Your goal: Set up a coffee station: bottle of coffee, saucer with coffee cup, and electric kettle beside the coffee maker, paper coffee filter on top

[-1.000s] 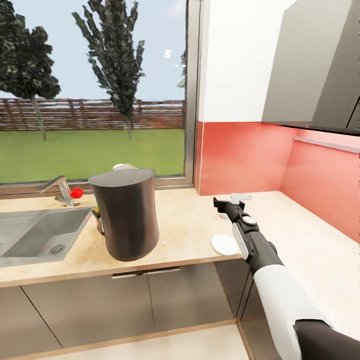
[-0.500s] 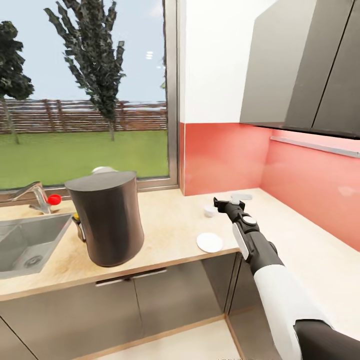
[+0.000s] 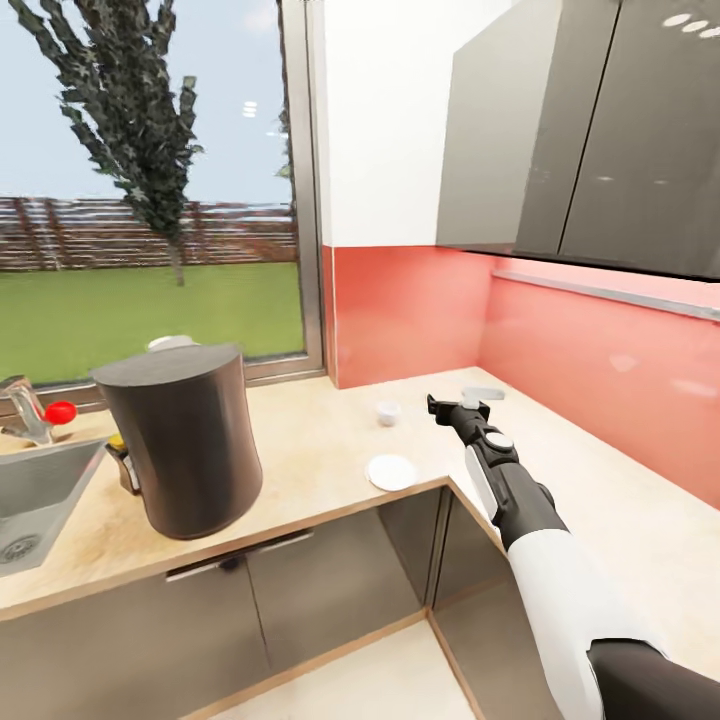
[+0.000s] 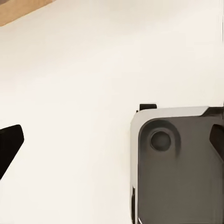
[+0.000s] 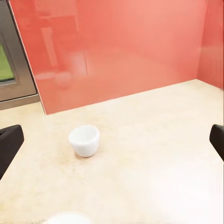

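The tall dark coffee maker point(image 3: 176, 450) stands on the beige kitchen countertop point(image 3: 300, 450), left of the corner. A white saucer point(image 3: 391, 471) lies near the counter's front edge, with the white coffee cup point(image 3: 387, 411) upright on the bare counter behind it and apart from it. My right gripper point(image 3: 460, 401) hovers open over the corner, right of the cup. In the right wrist view the coffee cup point(image 5: 84, 140) sits ahead between the spread fingertips point(image 5: 9, 144), and the saucer's rim point(image 5: 67, 218) shows close by. My left gripper point(image 4: 112, 140) is open over pale floor.
A sink point(image 3: 30, 490) with a faucet point(image 3: 25, 412) and red knob point(image 3: 60, 411) lies left of the coffee maker. A dark handle-like piece with a yellow bit point(image 3: 122, 455) peeks out beside it. Dark wall cabinets point(image 3: 590, 130) hang over the corner, above a red backsplash point(image 3: 420, 310).
The whole head view has swung to the right, so the coffee maker, sink and saucer sit further left in the picture. The cup has come out from behind my right gripper. The arm's pose looks unchanged.
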You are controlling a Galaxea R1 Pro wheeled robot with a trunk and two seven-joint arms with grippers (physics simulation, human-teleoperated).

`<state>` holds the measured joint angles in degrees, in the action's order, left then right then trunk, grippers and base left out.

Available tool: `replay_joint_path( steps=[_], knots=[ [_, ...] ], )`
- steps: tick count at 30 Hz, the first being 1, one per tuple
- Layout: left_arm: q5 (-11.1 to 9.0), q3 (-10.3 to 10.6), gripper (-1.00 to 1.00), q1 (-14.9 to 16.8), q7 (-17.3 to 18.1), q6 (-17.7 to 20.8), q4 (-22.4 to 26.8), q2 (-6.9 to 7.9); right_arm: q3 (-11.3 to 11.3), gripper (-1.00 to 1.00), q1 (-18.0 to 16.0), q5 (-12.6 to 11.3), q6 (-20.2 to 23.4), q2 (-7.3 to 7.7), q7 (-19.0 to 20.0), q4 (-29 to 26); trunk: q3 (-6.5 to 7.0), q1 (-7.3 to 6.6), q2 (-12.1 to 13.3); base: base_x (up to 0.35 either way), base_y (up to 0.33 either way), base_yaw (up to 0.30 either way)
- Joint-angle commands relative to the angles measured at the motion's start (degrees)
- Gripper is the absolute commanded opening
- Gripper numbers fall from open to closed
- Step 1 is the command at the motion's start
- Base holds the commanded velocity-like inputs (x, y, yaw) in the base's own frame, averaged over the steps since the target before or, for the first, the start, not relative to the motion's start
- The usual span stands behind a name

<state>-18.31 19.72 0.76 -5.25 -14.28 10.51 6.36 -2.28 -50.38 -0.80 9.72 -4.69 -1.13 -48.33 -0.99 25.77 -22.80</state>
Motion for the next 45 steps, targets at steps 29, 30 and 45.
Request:
replay_joint_path(
  steps=[29, 30, 45],
  knots=[
    [13.53, 1.25, 1.00, 0.03, 2.88, -5.69, 24.22, -0.83, -0.09, 1.00, -0.07, 0.18, 0.47, 0.26, -0.08, -1.99, -0.11, 0.01, -0.12, -0.191, 0.065, -0.035],
    [13.94, 1.23, 1.00, 0.03, 2.88, -5.64, 25.51, -0.83, -0.09, 1.00, -0.06, 0.18, 0.47, 0.24, -0.09, -1.97, -0.11, 0.01, -0.12, -0.113, 0.000, 0.000],
    [16.75, 1.28, 1.00, 3.05, 2.96, -5.04, 46.69, -1.96, -0.09, 1.00, -0.05, 0.24, 0.48, 0.22, -0.10, -1.74, -0.11, 0.01, -0.12, -0.018, 0.000, 0.000]
  ],
)
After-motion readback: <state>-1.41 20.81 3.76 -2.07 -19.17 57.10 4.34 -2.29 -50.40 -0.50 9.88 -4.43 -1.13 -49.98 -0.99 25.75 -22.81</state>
